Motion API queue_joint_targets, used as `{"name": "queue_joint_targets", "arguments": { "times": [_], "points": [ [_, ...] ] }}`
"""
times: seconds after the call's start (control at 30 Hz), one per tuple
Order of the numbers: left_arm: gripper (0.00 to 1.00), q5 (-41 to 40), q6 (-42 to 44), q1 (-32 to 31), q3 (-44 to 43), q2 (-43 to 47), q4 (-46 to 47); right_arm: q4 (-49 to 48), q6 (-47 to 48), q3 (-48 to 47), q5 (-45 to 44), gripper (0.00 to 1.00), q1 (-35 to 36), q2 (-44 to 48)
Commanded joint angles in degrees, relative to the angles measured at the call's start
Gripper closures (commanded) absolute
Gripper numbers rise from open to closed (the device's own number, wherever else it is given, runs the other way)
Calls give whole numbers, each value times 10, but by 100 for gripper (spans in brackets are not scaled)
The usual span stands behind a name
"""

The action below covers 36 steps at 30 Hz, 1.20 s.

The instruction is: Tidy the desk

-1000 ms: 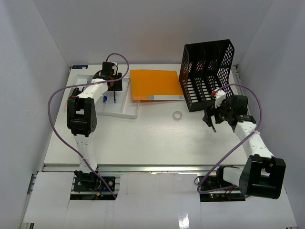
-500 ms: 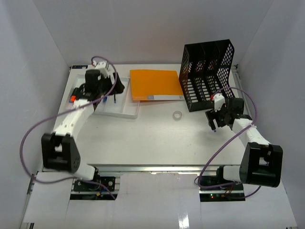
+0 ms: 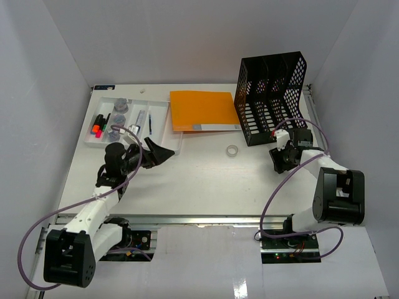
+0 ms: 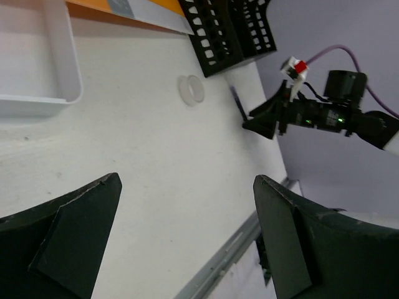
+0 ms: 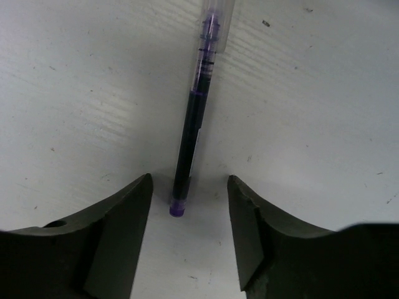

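Note:
The white desk point(image 3: 199, 180) carries a purple pen point(image 5: 193, 118) lying flat near the black file rack point(image 3: 271, 99). My right gripper point(image 5: 189, 187) is low over the desk and open. Its jaws straddle the pen's near end with a gap on each side. In the top view the right gripper point(image 3: 280, 159) hides the pen. From the left wrist view the pen point(image 4: 238, 104) shows as a thin dark line beside the right arm. My left gripper point(image 3: 159, 154) hangs wide open and empty over the desk, just in front of the white tray point(image 3: 157, 142).
The tray holds markers, small jars and pens. An orange folder point(image 3: 202, 111) lies at the back centre. A clear tape ring point(image 3: 232, 151) sits between the folder and the right gripper. A metal rail point(image 3: 206, 218) runs along the near edge.
The left arm has pulled back from the tray toward the near left, and its jaws have opened wide. The right gripper has dropped to the desk over the pen, its jaws narrowing.

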<state>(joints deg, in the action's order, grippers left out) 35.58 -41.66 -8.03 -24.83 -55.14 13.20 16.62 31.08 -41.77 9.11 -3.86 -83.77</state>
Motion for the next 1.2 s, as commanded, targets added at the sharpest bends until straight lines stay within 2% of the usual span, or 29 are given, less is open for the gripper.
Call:
{"name": "queue_joint_targets", "arguments": {
  "times": [0.0, 0.13, 0.23, 0.43, 0.6, 0.8, 1.1, 1.17],
  "points": [
    [2, 52, -127, 2, 47, 53, 140, 2, -1, -22, -15, 48, 9, -19],
    [2, 54, -165, 0, 91, 68, 184, 10, -3, -24, -6, 60, 9, -28],
    [2, 51, -195, -13, 121, 60, 229, 24, -4, -32, -1, 77, 9, -44],
    [2, 25, -196, -66, 118, 15, 269, 41, -7, -34, 17, 90, 9, -42],
    [2, -38, -182, -161, 82, -57, 290, 63, -2, -38, 65, 92, 9, -25],
    [4, -106, -190, -253, 47, -168, 372, 102, 28, -27, 181, 92, 10, 42],
    [12, -147, -235, -345, -89, -427, 501, 155, 61, -37, 346, 92, 36, 78],
    [14, -144, -245, -360, -128, -480, 515, 154, 57, -42, 356, 92, 41, 76]
  ]
}}
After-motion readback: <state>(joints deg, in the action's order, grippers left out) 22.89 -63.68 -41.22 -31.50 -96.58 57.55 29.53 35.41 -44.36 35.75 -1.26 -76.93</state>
